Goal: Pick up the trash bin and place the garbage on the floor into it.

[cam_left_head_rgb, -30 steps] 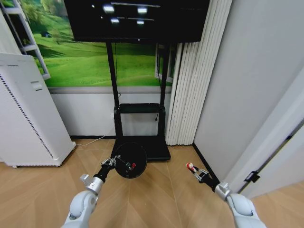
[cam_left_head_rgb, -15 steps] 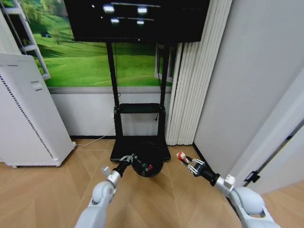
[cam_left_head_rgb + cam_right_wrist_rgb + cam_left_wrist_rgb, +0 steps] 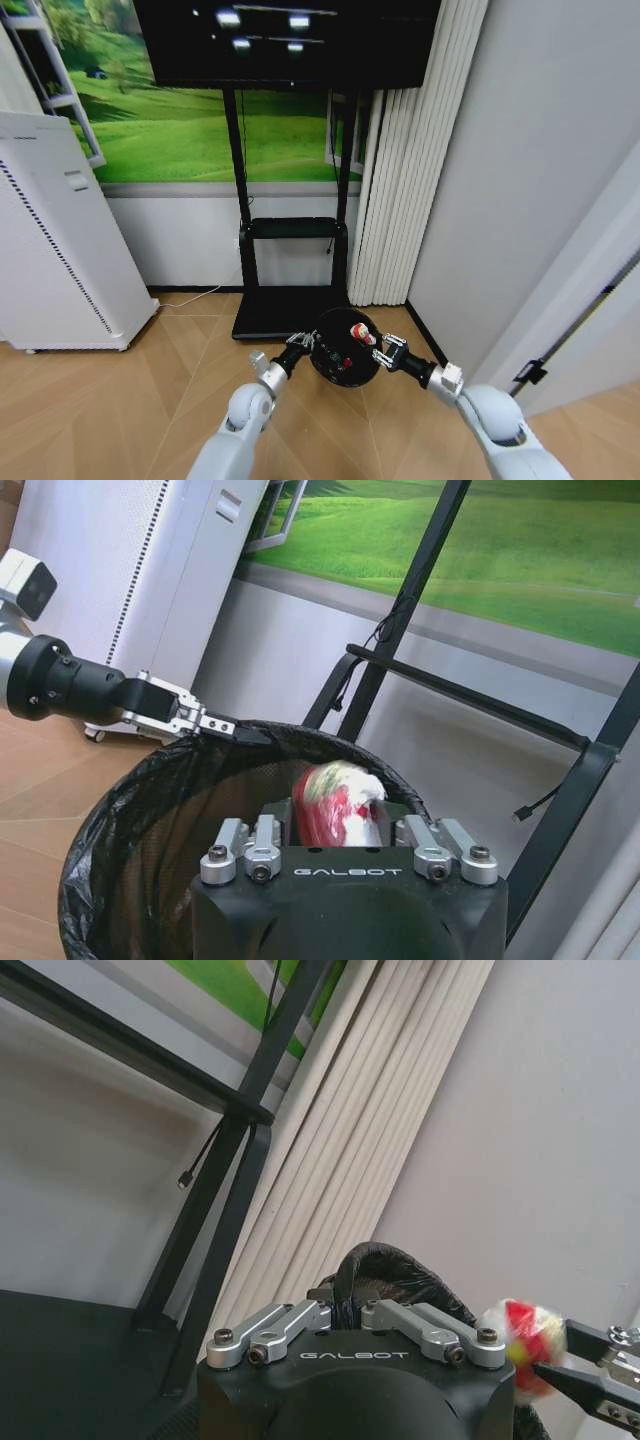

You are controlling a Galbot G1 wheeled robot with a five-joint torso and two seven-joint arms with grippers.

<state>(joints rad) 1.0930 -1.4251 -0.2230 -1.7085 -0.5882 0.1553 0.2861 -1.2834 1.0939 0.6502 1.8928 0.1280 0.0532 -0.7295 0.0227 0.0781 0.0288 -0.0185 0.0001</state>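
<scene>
Above the floor (image 3: 120, 400) in the head view, the left gripper (image 3: 303, 342) pinches the trash bin (image 3: 340, 362) rim. From the right wrist, the right gripper (image 3: 340, 825) releases a red-white scrap (image 3: 335, 802) over the bin's mouth.

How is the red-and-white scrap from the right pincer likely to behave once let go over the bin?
The red-and-white scrap looks crumpled and soft, so it is probably light and will likely drop without bouncing. The right pincer releases it over the trash bin, which the left pincer grips by the rim. Its loose black liner should give slightly.
</scene>
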